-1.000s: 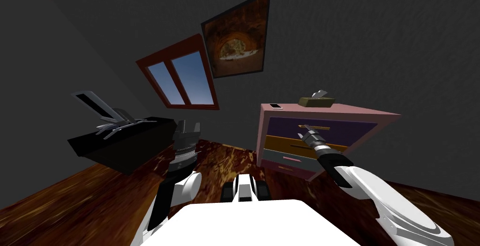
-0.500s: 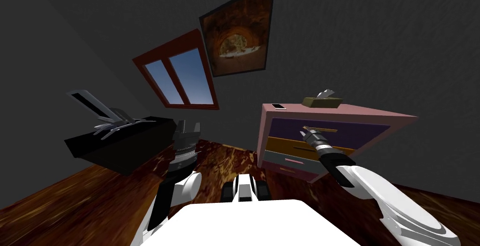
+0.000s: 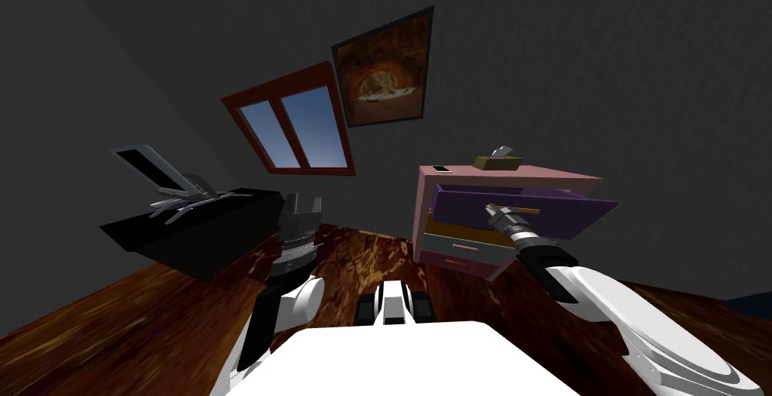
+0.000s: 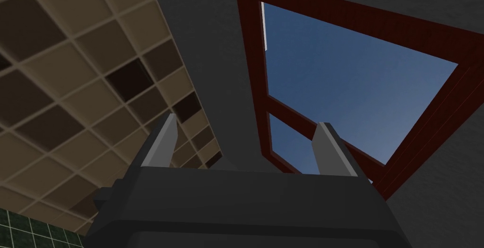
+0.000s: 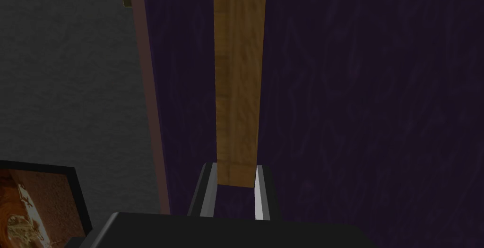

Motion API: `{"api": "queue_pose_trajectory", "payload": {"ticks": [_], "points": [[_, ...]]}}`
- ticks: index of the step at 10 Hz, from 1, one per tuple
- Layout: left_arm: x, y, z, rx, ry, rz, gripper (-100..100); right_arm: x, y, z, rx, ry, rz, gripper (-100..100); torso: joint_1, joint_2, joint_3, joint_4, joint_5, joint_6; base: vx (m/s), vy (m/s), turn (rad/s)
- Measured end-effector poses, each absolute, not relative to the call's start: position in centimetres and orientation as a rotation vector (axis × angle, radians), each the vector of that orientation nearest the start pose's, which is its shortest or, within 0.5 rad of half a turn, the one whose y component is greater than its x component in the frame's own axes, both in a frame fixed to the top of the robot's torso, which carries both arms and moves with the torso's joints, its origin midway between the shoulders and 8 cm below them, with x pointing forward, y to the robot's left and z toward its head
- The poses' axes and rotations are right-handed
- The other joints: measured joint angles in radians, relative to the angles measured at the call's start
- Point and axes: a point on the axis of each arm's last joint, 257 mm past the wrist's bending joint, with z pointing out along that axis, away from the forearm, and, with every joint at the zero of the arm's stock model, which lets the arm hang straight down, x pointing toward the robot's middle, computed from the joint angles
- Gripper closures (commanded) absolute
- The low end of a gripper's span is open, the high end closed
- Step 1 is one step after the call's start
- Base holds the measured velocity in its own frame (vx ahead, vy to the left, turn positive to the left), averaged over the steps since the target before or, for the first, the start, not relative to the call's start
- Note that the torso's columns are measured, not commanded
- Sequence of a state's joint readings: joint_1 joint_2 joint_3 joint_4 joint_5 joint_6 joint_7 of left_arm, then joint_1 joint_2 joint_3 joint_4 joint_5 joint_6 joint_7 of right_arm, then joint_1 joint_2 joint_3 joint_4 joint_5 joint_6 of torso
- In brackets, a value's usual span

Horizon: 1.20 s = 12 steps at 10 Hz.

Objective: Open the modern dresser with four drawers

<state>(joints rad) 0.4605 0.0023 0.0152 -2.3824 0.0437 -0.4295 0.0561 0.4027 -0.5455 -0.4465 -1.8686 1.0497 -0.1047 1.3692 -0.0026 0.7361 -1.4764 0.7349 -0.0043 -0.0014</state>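
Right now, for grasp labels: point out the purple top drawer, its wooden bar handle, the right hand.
purple top drawer [image 3: 574, 216], head view, front
wooden bar handle [image 5: 237, 70], right wrist view, mid-bar
right hand [image 5: 234, 167], right wrist view, between fingertips

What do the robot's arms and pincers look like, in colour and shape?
The left arm and right arm are white shells with black joints and grey ribbed wrists. The left pincer and right pincer are dark boxes with two thin, light grey blade fingers.
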Motion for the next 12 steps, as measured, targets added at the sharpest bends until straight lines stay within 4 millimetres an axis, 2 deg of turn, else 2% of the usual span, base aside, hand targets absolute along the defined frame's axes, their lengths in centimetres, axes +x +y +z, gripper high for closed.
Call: {"api": "queue_pose_trajectory", "payload": {"ticks": [2, 3, 7, 12], "points": [[33.4, 28.1, 6.9, -0.644, 0.526, -1.399, 0, 40.5, -53.1, -10.6, -0.994, 1.304, -1.394, 100, 0.000, -0.003, -0.002, 0.000, 0.002, 0.001, -0.169, 0.037, -0.052], [33.4, 28.1, 6.9, -0.644, 0.526, -1.400, 0, 40.5, -52.9, -10.5, -0.998, 1.299, -1.389, -100, -0.001, 0.002, 0.001, 0.000, 0.000, 0.002, -0.083, 0.055, -0.054], [33.4, 28.1, 6.9, -0.644, 0.526, -1.399, 0, 40.0, -55.0, -8.2, -1.006, 1.293, -1.386, -100, 0.003, -0.002, -0.002, 0.002, 0.005, 0.001, 0.055, 0.058, -0.030], [33.4, 28.1, 6.9, -0.644, 0.526, -1.399, 0, 39.7, -56.5, -5.5, -1.021, 1.283, -1.372, -100, 0.006, 0.005, 0.002, 0.006, 0.008, 0.002, 0.019, 0.048, -0.026]]}}
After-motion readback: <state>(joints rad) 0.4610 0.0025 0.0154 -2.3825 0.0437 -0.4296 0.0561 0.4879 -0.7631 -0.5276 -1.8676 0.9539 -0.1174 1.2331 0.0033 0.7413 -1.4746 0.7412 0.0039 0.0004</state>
